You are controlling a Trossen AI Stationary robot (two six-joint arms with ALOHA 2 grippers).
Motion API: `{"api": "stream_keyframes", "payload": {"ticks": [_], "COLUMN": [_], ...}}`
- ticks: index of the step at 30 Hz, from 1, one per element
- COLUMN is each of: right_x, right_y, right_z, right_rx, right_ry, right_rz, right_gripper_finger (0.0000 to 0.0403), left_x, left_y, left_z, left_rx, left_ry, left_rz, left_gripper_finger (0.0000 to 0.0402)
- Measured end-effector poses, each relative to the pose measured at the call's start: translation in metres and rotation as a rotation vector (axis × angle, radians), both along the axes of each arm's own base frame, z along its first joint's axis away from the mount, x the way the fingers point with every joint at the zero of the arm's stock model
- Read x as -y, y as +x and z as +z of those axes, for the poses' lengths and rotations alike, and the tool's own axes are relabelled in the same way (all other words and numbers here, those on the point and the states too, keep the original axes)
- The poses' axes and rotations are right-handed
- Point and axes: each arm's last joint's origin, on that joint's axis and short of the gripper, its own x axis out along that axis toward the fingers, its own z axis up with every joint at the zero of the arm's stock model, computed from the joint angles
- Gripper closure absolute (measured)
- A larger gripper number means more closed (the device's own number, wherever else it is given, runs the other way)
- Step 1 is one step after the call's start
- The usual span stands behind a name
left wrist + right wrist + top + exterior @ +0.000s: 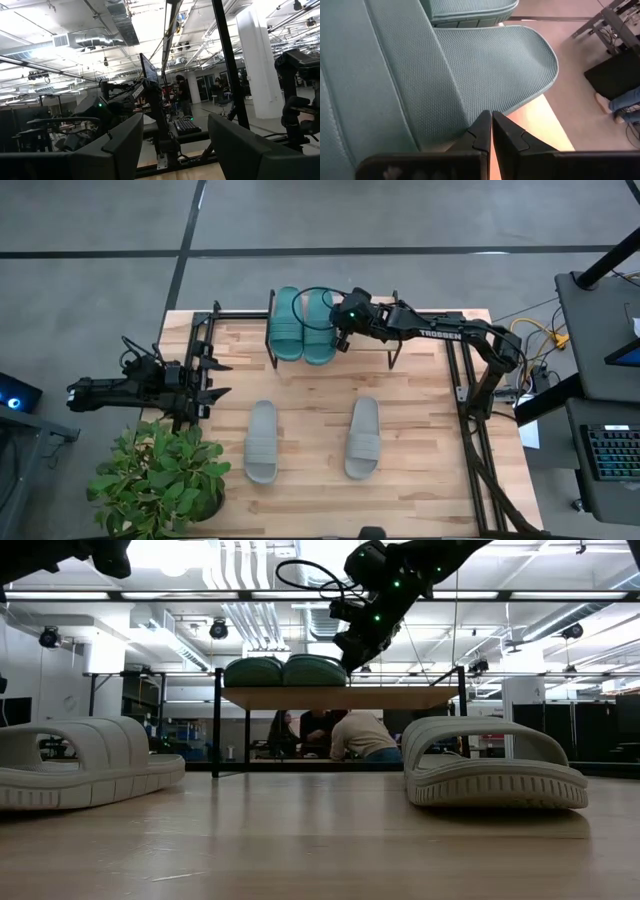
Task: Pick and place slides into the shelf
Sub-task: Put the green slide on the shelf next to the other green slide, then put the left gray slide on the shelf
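Note:
Two teal slides (285, 325) (318, 330) lie side by side, soles down, on the left half of the shelf (365, 348), a low wooden rack on black legs at the table's far side. Both show in the low view, the left (252, 671) and the right (315, 670), on the plank (400, 698). My right gripper (341, 340) (491, 117) is shut, at the right teal slide's (495, 65) outer side, just above the plank. Two grey slides (262, 442) (363, 438) rest flat on the table nearer the front. My left gripper (215, 378) (175, 145) waits open at the table's left edge. My right gripper has its shut fingertips (482, 125) at the outer side edge of the right teal slide (470, 117), beside its ribbed strap, coming from the table's right and slanting down. Whether they touch the slide I cannot tell. The slide lies flat on the shelf plank.
A potted plant (160, 480) stands at the table's near left corner. Black metal frames rise at the left (200, 340) and right (465, 380) table edges. The shelf's right half (430, 698) is bare wood. People sit in the room behind the table (350, 735).

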Motion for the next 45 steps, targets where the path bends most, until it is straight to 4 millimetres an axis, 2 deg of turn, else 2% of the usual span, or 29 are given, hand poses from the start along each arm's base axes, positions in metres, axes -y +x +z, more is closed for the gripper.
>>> {"api": "stream_keyframes", "payload": {"ticks": [10,19,22,25,28,33,40,45], "right_x": [0.004,0.007,0.002,-0.009,-0.023,-0.057,-0.135,-0.191], "right_y": [-0.001,0.004,0.007,0.013,0.018,0.022,0.015,-0.001], "right_z": [0.002,0.037,0.052,0.062,0.070,0.077,0.091,0.090], "right_rx": [-0.004,0.074,0.163,0.247,0.293,0.314,0.292,0.152], "right_ry": [-0.018,-0.084,-0.016,0.103,0.174,0.252,0.315,0.156], "right_rz": [-0.009,-0.047,0.027,0.209,0.310,0.348,0.493,0.495], "right_gripper_finger": [0.0394,0.0394,0.0394,0.0394,0.0394,0.0394,0.0394,0.0394], "left_x": [0.000,0.000,0.000,0.000,0.000,0.000,0.000,0.000], "left_y": [0.000,0.000,0.000,0.000,0.000,0.000,0.001,0.001], "left_z": [0.000,0.000,0.000,0.000,0.000,0.000,-0.002,-0.002], "left_rx": [0.000,0.001,0.000,0.001,0.002,0.001,-0.018,-0.020], "left_ry": [0.000,0.006,0.006,0.010,0.028,0.028,0.027,0.026], "left_rz": [0.000,0.002,0.003,0.004,0.010,0.010,0.009,0.009], "left_gripper_finger": [0.0194,0.0194,0.0194,0.0194,0.0194,0.0194,0.0194,0.0194]}}
